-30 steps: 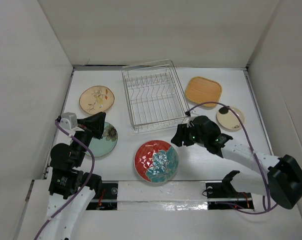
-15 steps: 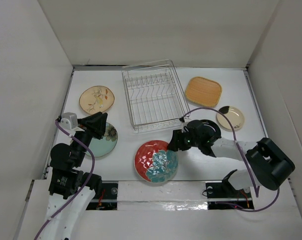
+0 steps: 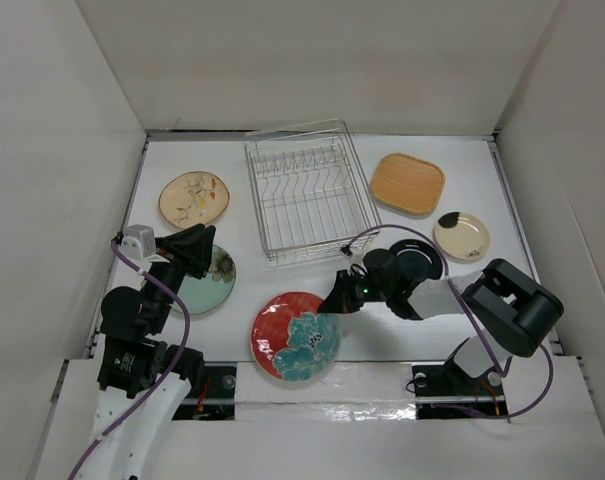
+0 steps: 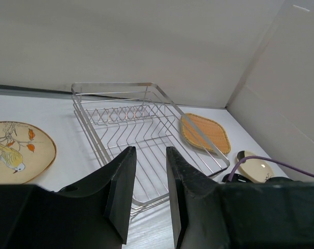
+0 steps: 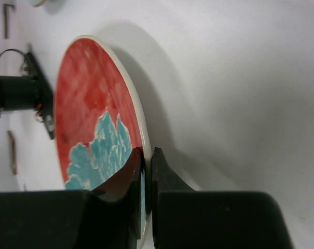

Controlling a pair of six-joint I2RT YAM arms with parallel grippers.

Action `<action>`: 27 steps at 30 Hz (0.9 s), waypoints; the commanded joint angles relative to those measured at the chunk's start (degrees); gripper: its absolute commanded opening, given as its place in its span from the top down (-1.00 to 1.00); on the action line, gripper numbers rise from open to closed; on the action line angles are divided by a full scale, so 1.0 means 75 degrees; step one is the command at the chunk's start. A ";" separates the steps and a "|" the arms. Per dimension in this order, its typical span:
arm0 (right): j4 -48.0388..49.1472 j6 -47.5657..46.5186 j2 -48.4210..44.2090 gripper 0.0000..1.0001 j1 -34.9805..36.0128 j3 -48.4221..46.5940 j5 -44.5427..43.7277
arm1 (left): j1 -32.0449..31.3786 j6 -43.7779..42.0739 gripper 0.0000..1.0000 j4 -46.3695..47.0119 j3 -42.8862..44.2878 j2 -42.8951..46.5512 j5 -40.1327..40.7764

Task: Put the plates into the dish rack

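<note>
Slippage threatens on lifting, since the right gripper [image 5: 145, 168] is clamped tight on only the rim of the red-and-teal plate [image 5: 89, 109].

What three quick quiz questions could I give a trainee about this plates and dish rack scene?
1. True or false: the dish rack is empty.
2. Which plate does the right gripper pinch? A orange square plate, B red and teal plate, C bird plate.
3. Is the left gripper open or shut?
Key: 1 true; 2 B; 3 open.
</note>
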State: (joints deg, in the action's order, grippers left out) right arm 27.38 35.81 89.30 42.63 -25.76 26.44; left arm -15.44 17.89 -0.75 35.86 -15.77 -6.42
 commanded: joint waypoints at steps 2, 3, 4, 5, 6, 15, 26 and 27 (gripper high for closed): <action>0.0181 -0.0053 -0.0128 1.00 0.0221 0.0352 -0.0302 | -0.0050 -0.0053 0.46 0.0311 0.0012 0.0040 -0.0035; 0.0263 -0.0029 -0.0245 1.00 0.0222 0.0445 -0.0291 | -0.0050 -0.0053 0.46 0.0300 0.0012 0.0040 -0.0035; 0.0264 0.0006 -0.0548 1.00 0.0292 0.0481 -0.0256 | -0.0050 -0.0053 0.46 0.0300 0.0012 0.0052 -0.0024; 0.0252 0.0064 -0.0760 1.00 0.0292 0.0505 -0.0267 | -0.0050 -0.0053 0.46 0.0311 0.0012 0.0040 -0.0012; 0.0194 0.0100 -0.1005 1.00 0.0374 0.0516 -0.0267 | -0.0050 -0.0053 0.46 0.0311 0.0012 0.0052 -0.0012; -0.1492 0.0077 -0.4568 1.00 0.0515 -0.1110 -0.0535 | -0.0050 -0.0065 0.46 0.0311 0.0024 0.0087 0.0035; -0.1904 -0.1502 -0.3236 1.00 -0.1535 -0.4813 -0.3357 | -0.0050 -0.0042 0.44 0.0288 -0.0011 0.0192 0.0035; -0.2043 -0.1668 -0.3037 1.00 -0.1617 -0.5407 -0.3720 | -0.0050 -0.0042 0.44 0.0288 -0.0011 0.0204 0.0035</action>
State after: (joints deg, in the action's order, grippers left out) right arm 4.27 26.94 64.07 32.67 -56.73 9.67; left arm -15.44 17.89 -0.89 35.86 -15.00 -5.96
